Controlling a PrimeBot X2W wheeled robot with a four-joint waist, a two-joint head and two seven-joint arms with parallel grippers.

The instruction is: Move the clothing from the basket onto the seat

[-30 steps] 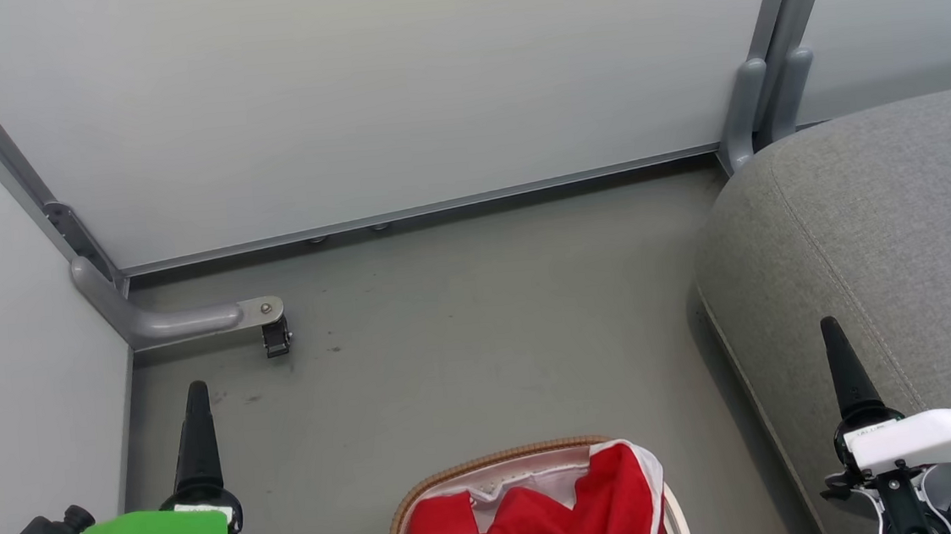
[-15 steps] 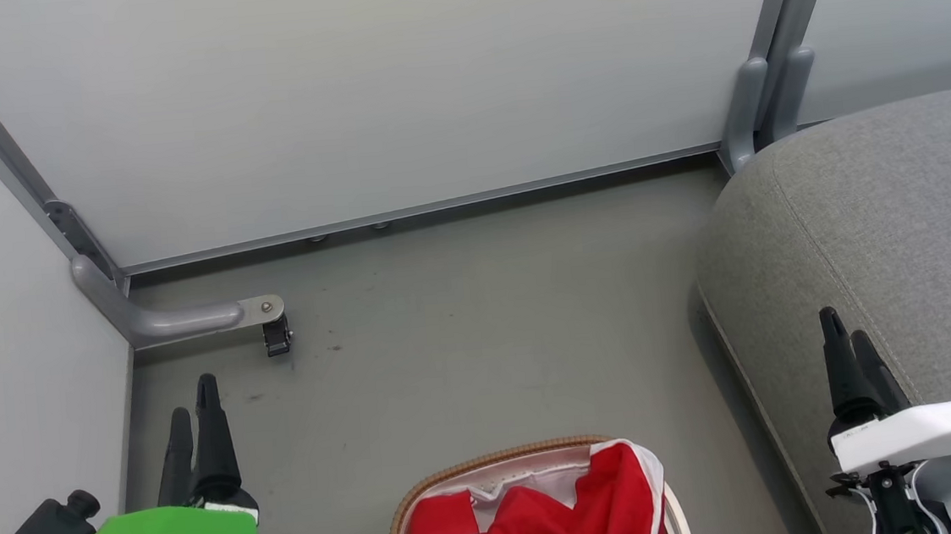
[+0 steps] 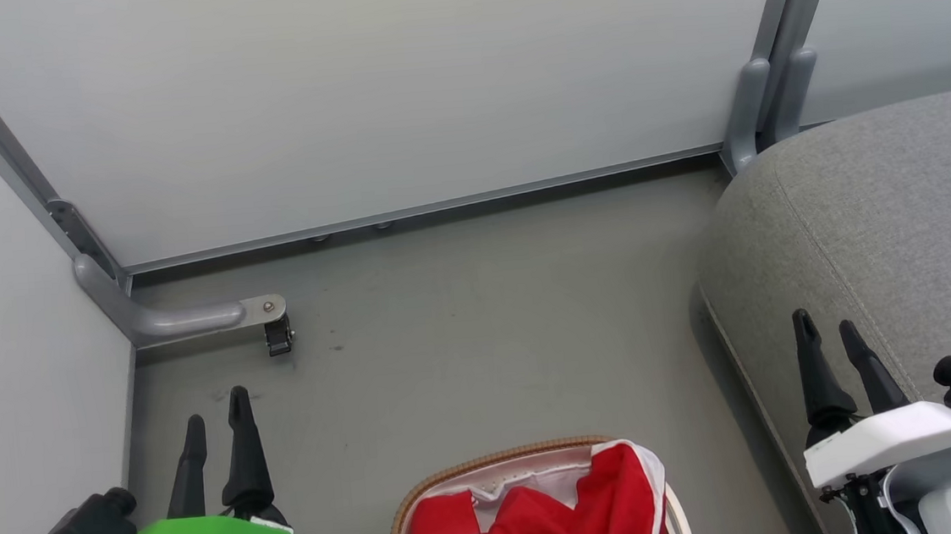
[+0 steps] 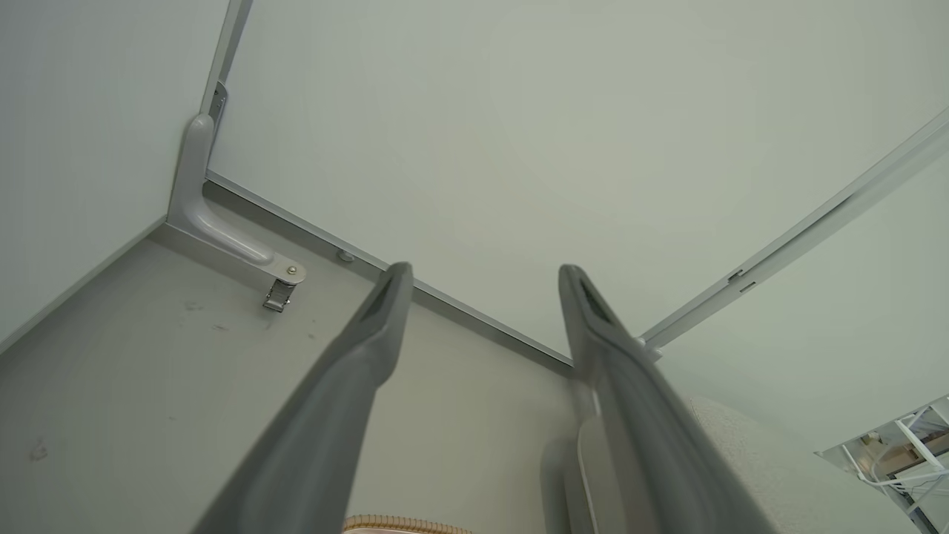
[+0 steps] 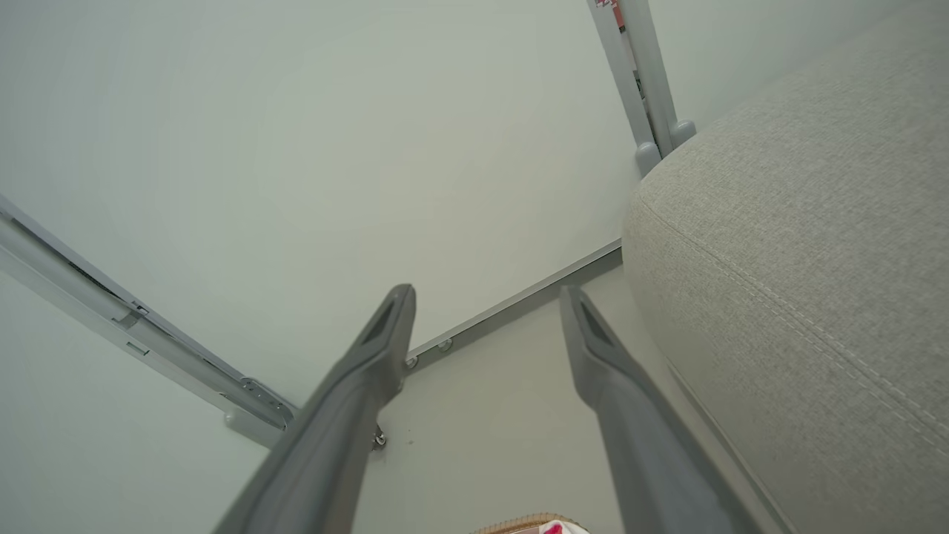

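our left gripper (image 3: 215,408) hangs over the floor (image 3: 464,336) at the lower left, its two dark fingers spread wide and holding nothing. to its right, at the bottom middle, the basket (image 3: 491,459) stands on the floor. the clothing (image 3: 580,513) is heaped inside it, red folds with white stripes lying against the white liner (image 3: 530,471). we judge the clothing light, soft and floppy. it will likely sag and trail when lifted, and layers may cling together. so a pinch should bite deep into a raised red fold near the top of the heap, clear of the liner. further right, the grey seat (image 3: 887,217) rises beside the basket. our right gripper (image 3: 824,322) hovers over the seat's near edge, fingers likewise spread and empty.
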